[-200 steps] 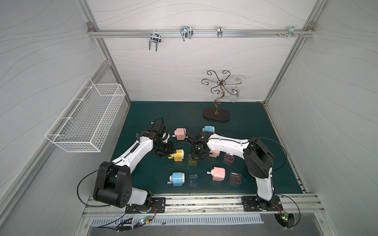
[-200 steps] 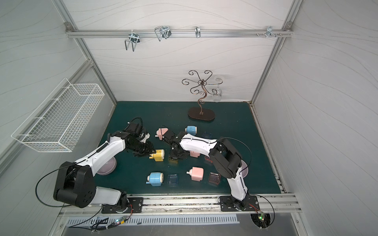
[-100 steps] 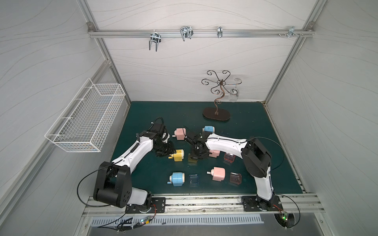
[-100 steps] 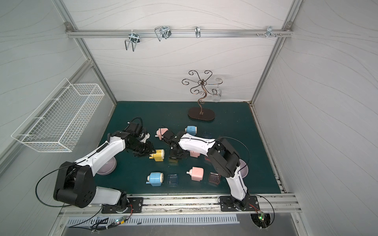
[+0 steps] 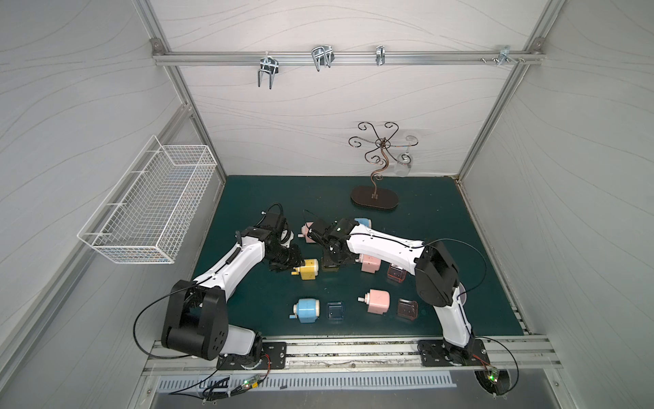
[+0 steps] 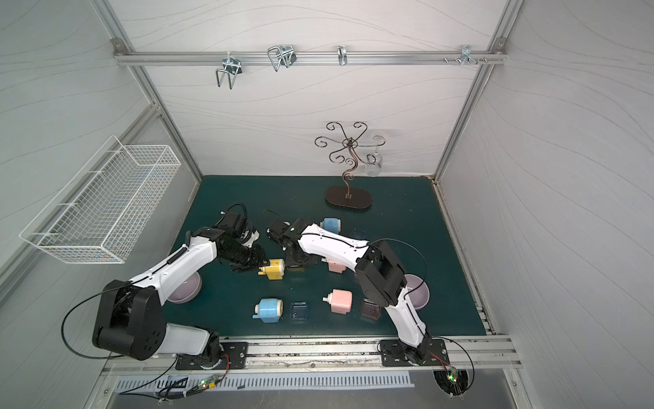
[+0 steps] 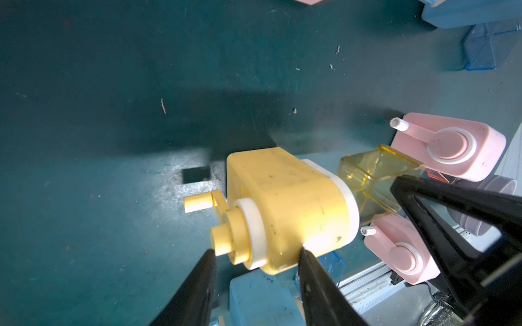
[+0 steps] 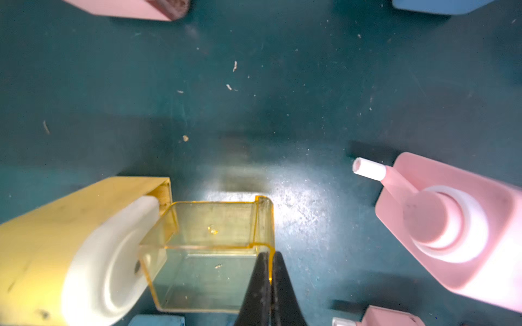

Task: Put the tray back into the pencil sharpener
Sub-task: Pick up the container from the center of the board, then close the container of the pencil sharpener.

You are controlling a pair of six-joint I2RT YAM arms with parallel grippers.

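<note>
Since a second ago the right tool has pressed its jaws together and edged slightly toward the left arm, which has stayed where it was. That right tool now pinches the thin outer wall of the clear yellow tray, with the wall sandwiched between the two black fingertips. The tray's inner end meets the white front face of the yellow pencil sharpener, and one corner sits at the mouth of the slot. Almost all of the tray is still outside, and it looks slightly skewed to the opening. The sharpener lies on its side near the middle of the dark green tabletop. The left tool is part spread and brackets the sharpener's crank end: one fingertip is at the crank hub and the other against the body, and together they appear to clamp and steady it. The step in hand looks like the start of insertion, with tray and slot lined up but not yet mated. The next move probably calls for squaring the tray to the slot, then pushing it straight in toward the left tool, which braces the sharpener against sliding. Two pink sharpeners lie just beside the tray. A blue sharpener and its loose tray sit nearer the front edge.
</note>
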